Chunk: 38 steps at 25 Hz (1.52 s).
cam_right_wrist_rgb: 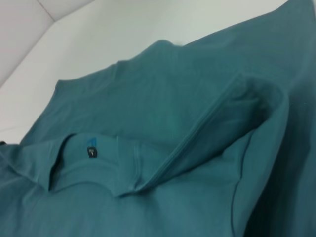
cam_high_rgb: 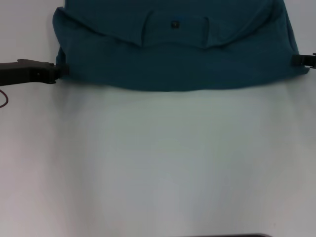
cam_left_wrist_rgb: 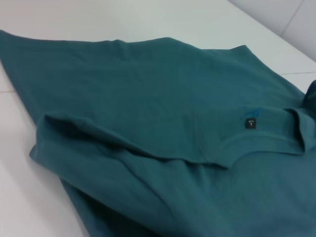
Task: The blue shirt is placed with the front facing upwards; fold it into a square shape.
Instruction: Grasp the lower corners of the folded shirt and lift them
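Folding is under way on the blue shirt [cam_high_rgb: 197, 54], which lies at the far edge of the white table [cam_high_rgb: 158, 163], its top part already doubled over so the neck label [cam_high_rgb: 175, 24] faces up. The left gripper [cam_high_rgb: 60, 70] sits right at the shirt's left edge and the right gripper [cam_high_rgb: 302, 60] at its right edge (both sets of fingers are clamped on cloth).

To do this step well, I'd judge both arms should travel together at an even height, keeping the fold line straight so the near hem lands parallel to the table edge, with no slack bunching in the middle.

From the head view the shirt reads as a flat band with a shallow ridge across it. The left wrist view shows more: a sleeve [cam_left_wrist_rgb: 89, 133] folded inward as a raised flap. The right wrist view shows the other sleeve [cam_right_wrist_rgb: 247, 113] puffed open like a pocket, needing flattening.
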Each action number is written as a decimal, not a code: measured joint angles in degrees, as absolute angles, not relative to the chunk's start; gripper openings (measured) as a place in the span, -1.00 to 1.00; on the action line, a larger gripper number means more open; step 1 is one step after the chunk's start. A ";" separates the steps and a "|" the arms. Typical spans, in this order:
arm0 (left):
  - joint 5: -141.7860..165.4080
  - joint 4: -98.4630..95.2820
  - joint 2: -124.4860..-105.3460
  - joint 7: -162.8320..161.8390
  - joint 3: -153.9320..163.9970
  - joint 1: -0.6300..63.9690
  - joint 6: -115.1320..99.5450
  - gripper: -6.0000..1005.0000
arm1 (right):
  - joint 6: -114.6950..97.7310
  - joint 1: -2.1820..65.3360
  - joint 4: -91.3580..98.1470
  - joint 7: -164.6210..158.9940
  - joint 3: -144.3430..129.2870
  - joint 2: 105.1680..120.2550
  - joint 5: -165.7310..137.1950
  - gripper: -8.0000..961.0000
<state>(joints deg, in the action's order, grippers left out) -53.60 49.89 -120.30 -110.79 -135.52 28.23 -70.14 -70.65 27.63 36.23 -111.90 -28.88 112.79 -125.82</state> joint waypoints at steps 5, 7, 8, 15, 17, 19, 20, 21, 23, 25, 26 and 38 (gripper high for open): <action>-53.68 51.54 -119.95 -110.27 -137.72 27.26 -75.30 -0.99 | -73.62 25.13 37.17 -110.34 -28.58 112.64 -123.67 -0.93; -53.70 51.86 -119.76 -110.19 -138.58 26.73 -76.75 -0.99 | -74.95 24.59 37.23 -109.63 -28.38 112.51 -123.61 -0.93; -53.71 52.23 -119.66 -110.18 -138.80 26.19 -77.42 -0.99 | -75.68 24.26 37.25 -109.00 -28.28 112.48 -123.60 -0.93; -53.71 54.91 -119.29 -109.82 -139.24 23.17 -83.71 -0.99 | -80.77 22.66 37.28 -106.29 -27.65 112.20 -123.60 -0.93; -53.75 55.13 -119.12 -109.28 -139.69 22.68 -86.41 -0.99 | -82.40 22.02 37.27 -105.42 -27.30 112.21 -123.61 -0.93; -53.76 55.18 -119.02 -108.87 -140.36 22.37 -88.83 -0.99 | -84.38 21.29 37.28 -104.63 -26.86 112.21 -123.69 -0.93; -53.76 55.30 -118.94 -108.69 -140.82 22.21 -90.24 -0.99 | -85.43 20.86 37.28 -104.41 -26.68 112.20 -123.76 -0.93; -53.76 55.46 -118.92 -108.59 -141.18 22.09 -91.20 -0.99 | -86.33 20.39 37.36 -104.33 -26.57 112.20 -123.82 -0.93; -53.63 55.79 -118.85 -108.26 -141.89 21.88 -93.16 -0.99 | -87.54 19.36 37.78 -104.31 -26.53 112.17 -123.84 -0.93; -53.44 55.94 -118.56 -107.92 -142.23 21.78 -95.09 -0.99 | -88.52 18.24 38.44 -104.19 -26.50 112.25 -123.88 -0.93; -53.30 55.83 -118.20 -107.85 -142.45 21.70 -96.39 -0.99 | -89.08 17.69 38.80 -104.05 -26.49 112.35 -123.88 -0.93; -52.99 55.52 -116.64 -107.01 -142.75 20.22 -102.71 -0.99 | -97.53 12.52 40.22 -102.32 -23.66 112.05 -124.12 -0.93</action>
<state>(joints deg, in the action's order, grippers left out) -52.99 55.52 -116.64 -107.01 -142.75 20.22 -102.71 -97.53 12.52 40.22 -102.32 -23.66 112.05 -124.12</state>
